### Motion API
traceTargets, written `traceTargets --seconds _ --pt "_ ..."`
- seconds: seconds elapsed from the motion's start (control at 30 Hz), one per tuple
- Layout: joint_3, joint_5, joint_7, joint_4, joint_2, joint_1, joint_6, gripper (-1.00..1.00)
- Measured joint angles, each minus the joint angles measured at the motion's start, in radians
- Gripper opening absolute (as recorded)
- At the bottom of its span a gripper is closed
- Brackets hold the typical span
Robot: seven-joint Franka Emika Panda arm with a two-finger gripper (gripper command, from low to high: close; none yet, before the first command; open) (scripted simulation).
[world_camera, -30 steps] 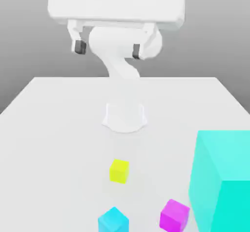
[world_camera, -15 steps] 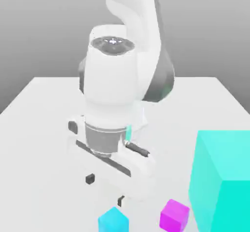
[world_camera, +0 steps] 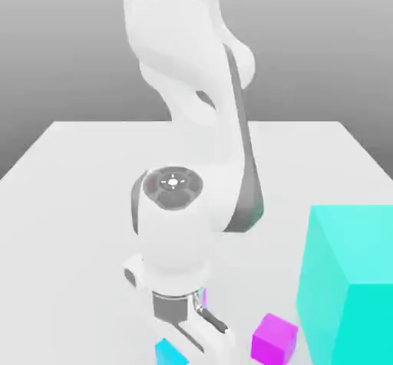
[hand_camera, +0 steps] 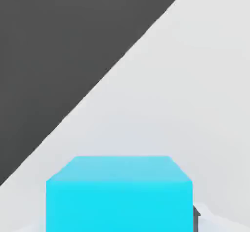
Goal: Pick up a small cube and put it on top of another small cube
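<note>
The tool (hand_camera: 120, 223) is narrowed onto the blue cube (hand_camera: 119, 204), which sits between its fingers; in the hand view a dark sliver of one finger (hand_camera: 196, 219) lies right against the cube's side. In the exterior view that cube is low in the picture, left of centre, partly covered by the white hand and cut by the lower edge, so whether it rests on the table (world_camera: 84, 241) or hangs just above it I cannot tell. The arm (world_camera: 180, 49) reaches down over the middle of the table, its bulk hiding a good part of the surface behind it. Toward the exterior view's right stands the magenta cube (world_camera: 274, 341), turned at an angle and near the hand — apart from the blue one. Beyond it, farther to the exterior view's right, a big turquoise block (world_camera: 349, 287) towers over both cubes and runs out of the picture; it is the bulky thing in the way on that side, with the magenta cube close by its near corner — whether those two touch I cannot tell.
</note>
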Motion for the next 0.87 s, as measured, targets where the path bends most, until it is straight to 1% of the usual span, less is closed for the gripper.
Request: traceTargets --seconds 0.07,0.1,0.2,0.33,0.43,0.6,0.63,0.67,0.73,0.77,0.87 --pt "0.019 0.025 -0.019 -0.015 -0.070 -0.013 -0.055 -1.00" --pt "0.025 0.047 -0.012 -0.006 -0.084 -0.019 -0.076 -1.00" --pt "0.071 0.073 -0.020 0.058 -0.145 0.014 -0.194 -1.00" --pt "0.163 0.092 -0.087 0.143 -0.242 0.083 -0.373 -1.00" --pt "0.235 0.121 -0.161 0.201 -0.318 0.172 -0.507 -1.00" --pt "0.306 0.185 -0.299 0.294 -0.443 0.347 -0.723 -1.00" --pt "0.312 0.188 -0.320 0.294 -0.454 0.366 -0.735 -1.00" --pt "0.312 0.185 -0.327 0.280 -0.451 0.367 -0.719 -1.00" --pt "0.312 0.171 -0.324 0.236 -0.426 0.369 -0.654 -1.00" --pt "0.313 0.166 -0.321 0.218 -0.414 0.370 -0.626 1.00" --pt "0.313 0.166 -0.321 0.218 -0.414 0.369 -0.626 1.00"
